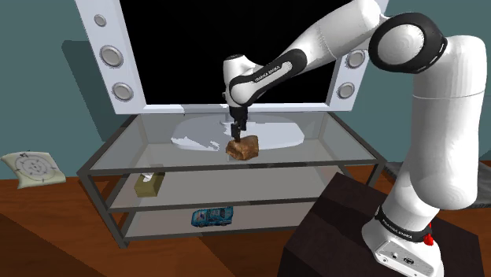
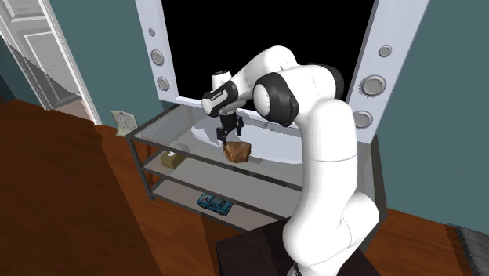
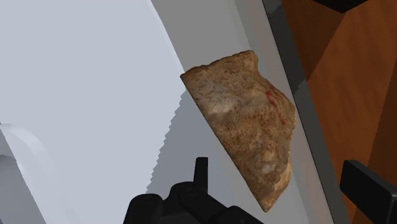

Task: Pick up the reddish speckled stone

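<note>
White arm [image 1: 315, 47] reaching up and left from dark stand [image 1: 326, 236], black tool [image 1: 238, 126] right at the top of brown speckled stone [image 1: 242, 147] on glass-topped bench [image 1: 228, 167], tan box [image 1: 148, 184] on middle shelf [image 1: 260, 185], blue toy car [image 1: 212, 216] on lowest shelf [image 1: 271, 216], big TV with speaker-studded frame [image 1: 110, 55] behind.

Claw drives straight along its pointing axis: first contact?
Most likely the reddish speckled stone, right under the open claw; the top shelf comes after. Exact gap unclear.

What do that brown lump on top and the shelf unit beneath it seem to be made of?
The lump looks like rough stone: matte reddish-brown, speckled, with pale patches and irregular facets. The shelf unit seems to be glass shelves in a grey, possibly metal frame: the panels are see-through, the bars thin and plain.
</note>
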